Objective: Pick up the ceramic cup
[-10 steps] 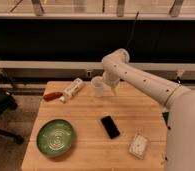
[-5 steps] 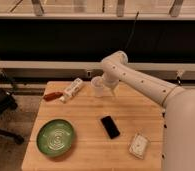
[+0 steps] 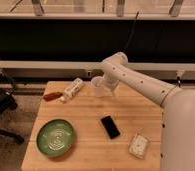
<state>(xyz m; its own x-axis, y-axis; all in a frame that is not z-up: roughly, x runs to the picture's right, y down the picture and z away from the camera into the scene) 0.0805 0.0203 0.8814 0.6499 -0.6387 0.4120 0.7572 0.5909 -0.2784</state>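
Observation:
The ceramic cup [image 3: 96, 86] is small, plain and white. It stands near the far edge of the wooden table [image 3: 86, 112], about mid-width. My gripper [image 3: 106, 88] hangs from the white arm that reaches in from the right. It is near the cup's right side, well above the table. The arm's wrist hides part of the cup's right edge.
A white tube-shaped bottle [image 3: 73, 89] lies left of the cup, with a red-handled tool [image 3: 52, 95] beside it. A green plate [image 3: 56, 136] sits front left, a black phone [image 3: 110, 127] in the middle, a small pale packet [image 3: 139, 145] front right. A dark chair [image 3: 0, 102] stands at left.
The arm's wrist has dropped slightly over the last second. The cup and the other objects have not moved.

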